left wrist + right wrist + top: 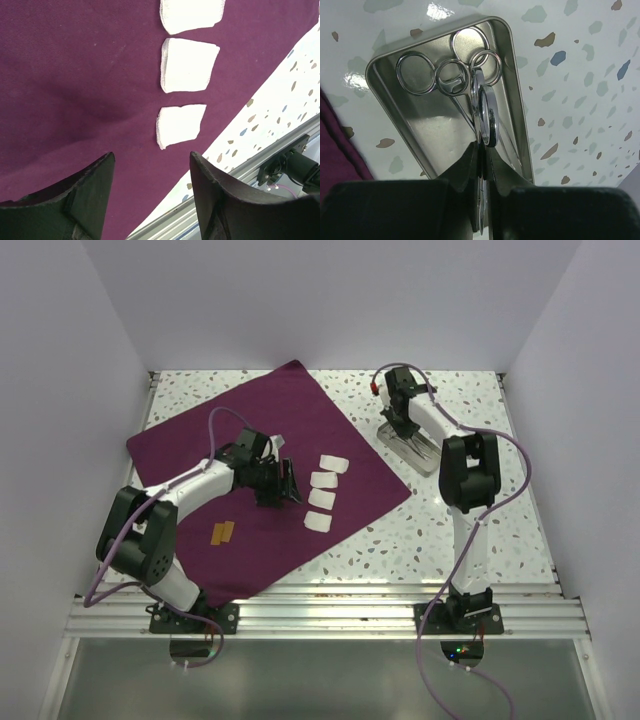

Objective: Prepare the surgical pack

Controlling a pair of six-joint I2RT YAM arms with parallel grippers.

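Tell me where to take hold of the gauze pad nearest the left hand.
Probably best to pinch the nearest gauze pad by its edges, coming down from above. It lies flat on the purple surgical pack, and the open left hand sits just short of it.

Surgical pack [75, 75] cropped, hand [484, 147] hides instrument [488, 117] tips

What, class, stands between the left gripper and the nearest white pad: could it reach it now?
Probably yes. The left gripper is open, hovering over the cloth, with the nearest white pad lying flat just ahead of it and nothing between them.
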